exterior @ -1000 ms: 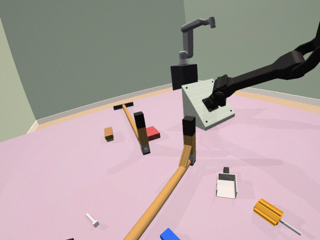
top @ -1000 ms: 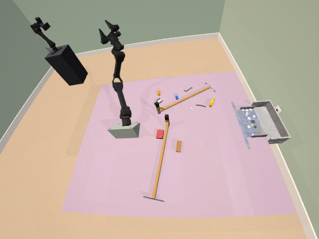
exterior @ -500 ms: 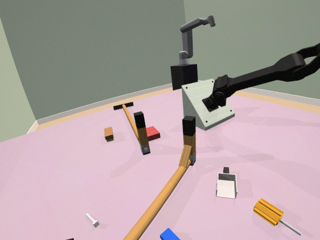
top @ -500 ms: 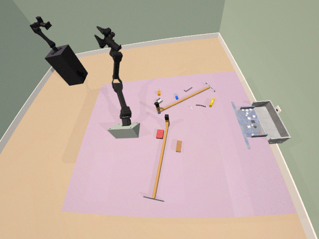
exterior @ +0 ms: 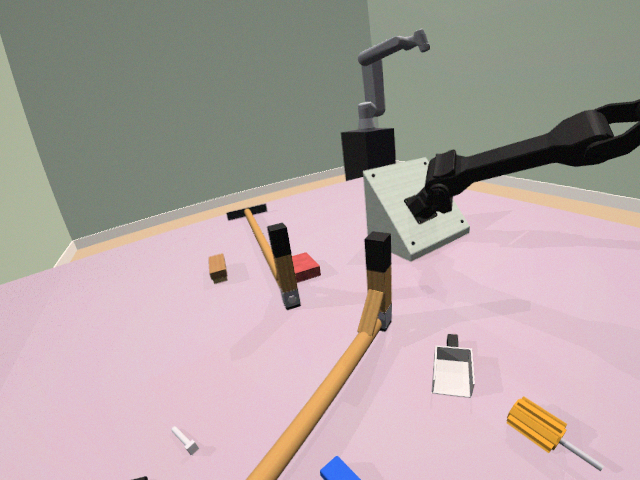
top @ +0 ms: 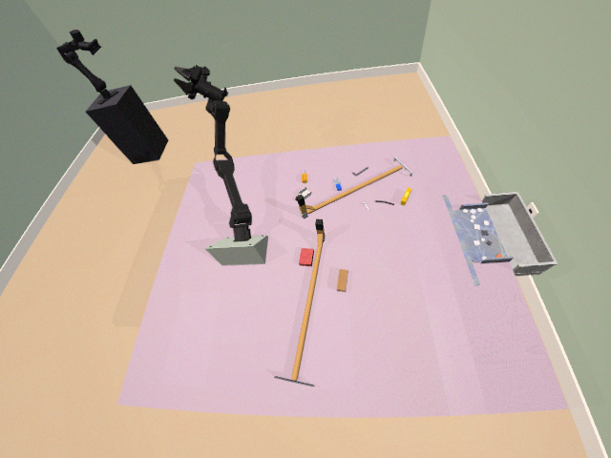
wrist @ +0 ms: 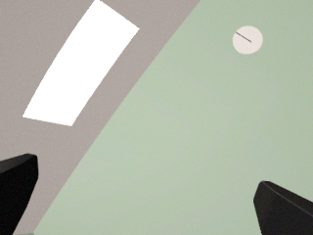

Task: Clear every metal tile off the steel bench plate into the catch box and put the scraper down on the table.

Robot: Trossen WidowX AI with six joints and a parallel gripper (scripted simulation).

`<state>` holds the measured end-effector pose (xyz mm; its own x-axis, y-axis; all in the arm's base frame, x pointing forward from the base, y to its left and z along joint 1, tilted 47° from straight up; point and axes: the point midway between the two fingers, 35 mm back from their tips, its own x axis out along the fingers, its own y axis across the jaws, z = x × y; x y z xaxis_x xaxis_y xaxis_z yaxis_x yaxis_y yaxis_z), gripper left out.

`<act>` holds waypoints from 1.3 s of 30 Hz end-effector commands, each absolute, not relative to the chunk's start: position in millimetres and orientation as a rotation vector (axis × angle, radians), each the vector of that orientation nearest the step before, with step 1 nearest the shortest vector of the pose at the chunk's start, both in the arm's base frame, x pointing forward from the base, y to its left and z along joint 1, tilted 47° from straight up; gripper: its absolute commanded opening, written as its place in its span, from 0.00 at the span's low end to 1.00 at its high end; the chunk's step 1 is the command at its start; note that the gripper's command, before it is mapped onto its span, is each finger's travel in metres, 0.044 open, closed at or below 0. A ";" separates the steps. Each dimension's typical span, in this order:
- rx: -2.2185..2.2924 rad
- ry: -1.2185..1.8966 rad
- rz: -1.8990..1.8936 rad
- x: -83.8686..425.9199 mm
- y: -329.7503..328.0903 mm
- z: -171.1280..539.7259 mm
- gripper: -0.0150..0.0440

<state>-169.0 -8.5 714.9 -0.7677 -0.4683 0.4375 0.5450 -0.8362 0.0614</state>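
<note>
My gripper [top: 176,74] [wrist: 149,170] is open and empty, raised high and far from the tools. One long wooden-handled tool [top: 307,315] [exterior: 261,240] has a wide dark blade. Another [top: 355,189] [exterior: 315,401] has a grey metal head [top: 403,166]. Both lie on the pink table top with dark-tipped upright grips; I cannot tell for certain which is the scraper. The bluish steel plate [top: 463,238] at the far right bears several small pieces, mostly white tiles [top: 476,226], some dark [top: 488,242] and one orange-red [top: 498,256]. The grey catch box [top: 511,229] adjoins its far end; no tiles are visible in it.
A red block [top: 306,257] [exterior: 306,266] and brown block [top: 342,280] [exterior: 217,266] lie near the dark-bladed tool. A dustpan [exterior: 452,377], orange screwdriver [exterior: 537,423], bolt [exterior: 184,439], blue item [top: 338,186] and yellow item [top: 406,196] lie around the other. A second arm stands on a black pedestal [top: 128,125].
</note>
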 end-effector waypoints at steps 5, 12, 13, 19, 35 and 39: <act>-0.484 -0.162 -2.539 -187.2 5.0 703.8 1.00; -0.544 -0.124 -2.524 -176.8 -4.8 710.6 0.73; -0.558 -0.115 -2.521 -174.4 -7.0 712.1 0.69; -0.638 -0.065 -2.494 -159.4 -20.6 720.2 0.42; -0.844 0.060 -2.393 -115.3 -58.6 736.6 0.25; -0.893 0.090 -2.361 -103.4 -68.5 739.4 0.25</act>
<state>-117.5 -56.5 736.3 -0.6228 -0.5484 0.5580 0.5199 -0.8231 -0.2286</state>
